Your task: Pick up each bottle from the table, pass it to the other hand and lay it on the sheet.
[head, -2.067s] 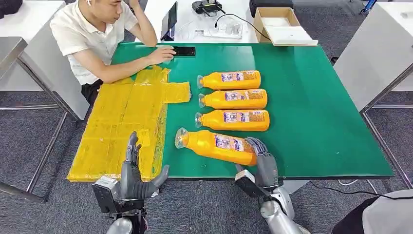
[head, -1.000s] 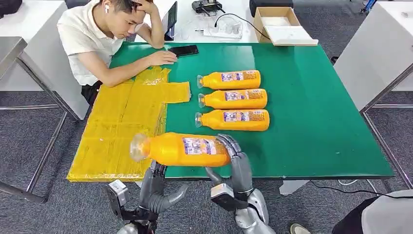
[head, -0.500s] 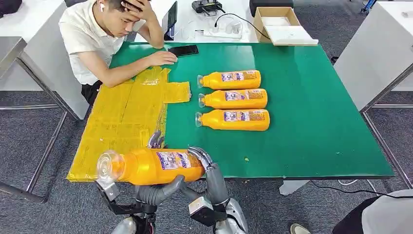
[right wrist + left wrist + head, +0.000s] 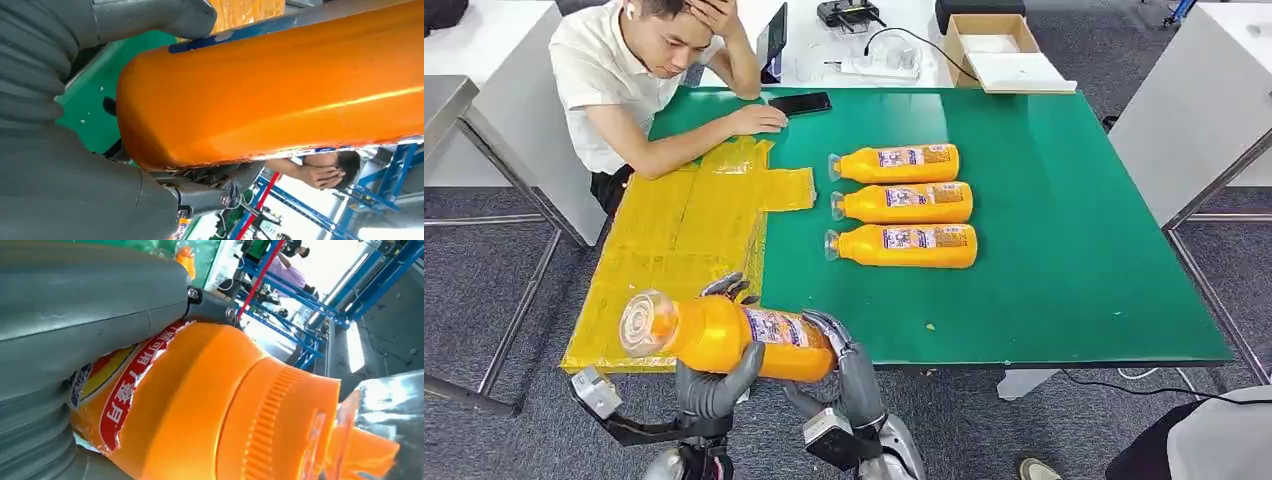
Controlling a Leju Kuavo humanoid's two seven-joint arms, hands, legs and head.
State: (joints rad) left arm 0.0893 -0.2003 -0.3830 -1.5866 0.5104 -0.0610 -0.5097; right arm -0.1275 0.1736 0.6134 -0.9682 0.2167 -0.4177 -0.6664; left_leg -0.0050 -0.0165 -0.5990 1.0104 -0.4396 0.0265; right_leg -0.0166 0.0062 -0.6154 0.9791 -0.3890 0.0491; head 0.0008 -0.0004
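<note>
An orange bottle [image 4: 724, 335] with a clear cap hangs in the air at the table's front edge, cap end to the left and tilted toward me. My left hand [image 4: 714, 385] grips its middle, thumb in front and fingers behind. My right hand [image 4: 854, 370] holds its base end. The yellow sheet [image 4: 674, 230] lies on the left part of the green table [image 4: 1064, 250], just beyond the bottle. In the left wrist view the bottle [image 4: 210, 405] sits against my left hand [image 4: 75, 290]. In the right wrist view its base [image 4: 280, 85] rests in my right hand [image 4: 50, 175].
Three more orange bottles [image 4: 894, 163] [image 4: 902, 203] [image 4: 902, 246] lie in a row mid-table, caps to the left. A person [image 4: 624, 80] sits at the far left corner with a forearm on the table beside a phone [image 4: 800, 103]. A cardboard box [image 4: 999, 50] stands behind.
The bottle has travelled left from the right hand's side to the sheet's front edge. My left hand has risen and closed round its middle, while the right hand stays on the base.
</note>
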